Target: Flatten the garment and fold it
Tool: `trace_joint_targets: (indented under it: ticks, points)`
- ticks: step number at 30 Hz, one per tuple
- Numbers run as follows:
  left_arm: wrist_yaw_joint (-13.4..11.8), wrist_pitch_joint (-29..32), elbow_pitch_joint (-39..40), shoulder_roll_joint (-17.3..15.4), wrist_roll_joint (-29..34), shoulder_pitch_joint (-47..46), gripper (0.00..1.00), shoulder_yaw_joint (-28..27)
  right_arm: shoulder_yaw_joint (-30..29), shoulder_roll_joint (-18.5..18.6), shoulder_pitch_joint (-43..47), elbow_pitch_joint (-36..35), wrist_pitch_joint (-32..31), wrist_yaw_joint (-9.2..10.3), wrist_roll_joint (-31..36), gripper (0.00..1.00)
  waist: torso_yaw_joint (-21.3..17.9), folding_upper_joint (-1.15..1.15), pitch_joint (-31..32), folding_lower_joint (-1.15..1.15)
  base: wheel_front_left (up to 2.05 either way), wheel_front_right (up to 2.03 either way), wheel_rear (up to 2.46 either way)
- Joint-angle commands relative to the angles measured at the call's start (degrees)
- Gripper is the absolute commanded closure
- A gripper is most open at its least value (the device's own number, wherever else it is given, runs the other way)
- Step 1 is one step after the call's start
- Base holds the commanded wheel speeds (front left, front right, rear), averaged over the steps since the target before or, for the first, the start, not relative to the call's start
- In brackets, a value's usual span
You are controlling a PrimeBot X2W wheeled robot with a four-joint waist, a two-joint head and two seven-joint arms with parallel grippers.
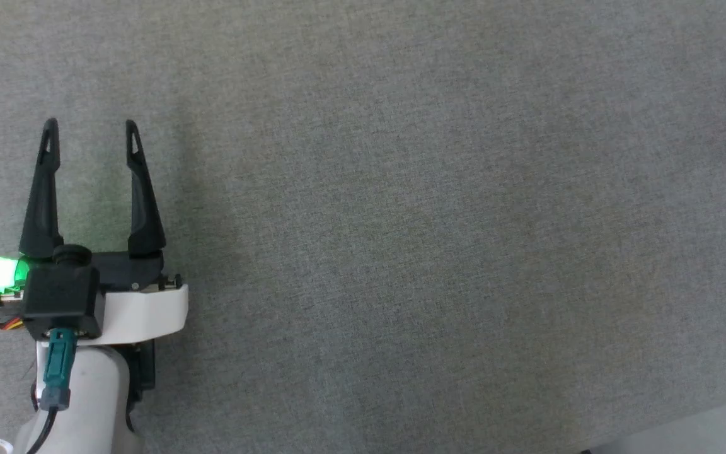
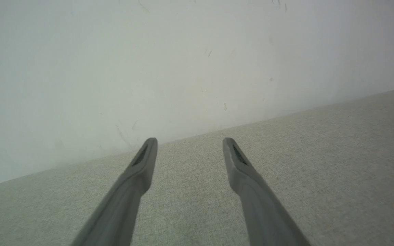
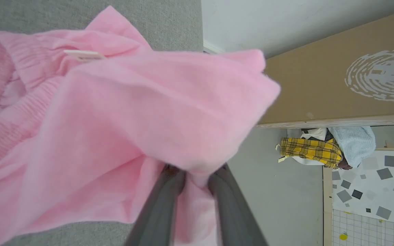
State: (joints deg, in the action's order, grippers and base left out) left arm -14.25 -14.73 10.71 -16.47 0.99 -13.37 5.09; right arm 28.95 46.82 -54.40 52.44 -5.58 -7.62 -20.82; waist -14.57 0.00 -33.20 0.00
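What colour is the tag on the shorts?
Off-white; the tag on the pink shorts shows best in the right wrist view.

Long black fingers point(image 1: 41, 189), white wrist point(image 1: 142, 312), green light point(image 1: 0, 274)

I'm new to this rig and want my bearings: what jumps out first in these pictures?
The pink shorts, bunched and pinched by the right gripper, dominate the right wrist view; their edge peeks in at the head view's far right. At that view's lower left, the left gripper hangs open over gray cloth, a green light glowing beside it.
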Motion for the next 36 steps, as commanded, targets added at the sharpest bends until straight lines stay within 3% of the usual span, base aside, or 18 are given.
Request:
trace_joint_targets:
  ticks: [1,7,13,18,24,25,31,36]
  points:
    - [-0.6,-0.3,-0.3,-0.1,-0.3,-0.2,0.0,0.1,-0.9,-0.5,-0.7,0.8,1.1,0.13,0.6,0.0,0.1,0.0,2.2,0.0,0.0,0.0,0.0]
    - [-1.1,-0.3,-2.0,1.1,-1.3,2.1,0.0,1.1,-4.4,-0.2,-1.6,0.8,9.5,0.13,6.6,0.0,1.4,0.0,8.8,0.0,0.0,0.0,0.0]
    - [-2.0,-0.3,-3.7,2.3,-2.3,6.1,0.0,0.5,-12.8,-4.5,-0.3,-5.7,19.6,0.13,10.9,0.0,3.5,0.0,15.1,0.0,0.0,0.0,0.0]
    - [-2.1,-0.3,-5.1,3.5,-3.1,8.7,0.0,-0.2,-21.8,-11.8,5.4,-21.3,20.5,0.13,15.4,0.0,6.3,0.0,19.2,0.0,0.0,0.0,0.0]
    - [-1.4,-0.3,-6.7,5.2,-3.8,11.0,0.0,-0.9,-25.7,-22.0,18.4,-38.6,20.6,0.13,15.3,0.0,10.4,0.0,23.7,0.0,0.0,0.0,0.0]
    - [-1.4,-0.3,-6.7,5.2,-3.8,11.0,0.0,-0.9,-25.7,-22.0,18.4,-38.6,20.6,0.13,15.3,0.0,10.4,0.0,23.7,0.0,0.0,0.0,0.0]
    - [0.5,-0.3,-8.0,6.2,-4.0,12.3,0.0,-1.0,-26.1,-30.9,30.6,-46.3,20.6,0.13,13.5,0.0,14.0,0.0,26.8,0.0,0.0,0.0,0.0]
    - [1.9,-0.3,-8.7,7.2,-3.6,13.8,0.0,-0.8,-28.7,-37.3,40.2,-47.8,20.6,0.13,11.7,0.0,16.1,0.0,28.3,0.0,0.0,0.0,0.0]
